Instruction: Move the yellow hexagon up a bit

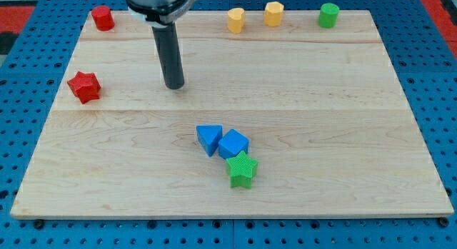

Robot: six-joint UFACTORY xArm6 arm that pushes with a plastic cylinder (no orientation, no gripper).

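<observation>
The yellow hexagon (273, 13) stands near the board's top edge, right of centre. A second yellow block (236, 20), rounded, stands just to its left and slightly lower. My tip (174, 85) rests on the board at upper left of centre, well to the left of and below both yellow blocks, touching no block.
A red block (103, 18) is at the top left and a red star (84, 86) at the left. A green cylinder (328, 15) is at the top right. A blue triangle (209, 139), blue cube (233, 145) and green star (242, 169) cluster at lower centre on the wooden board (357, 135).
</observation>
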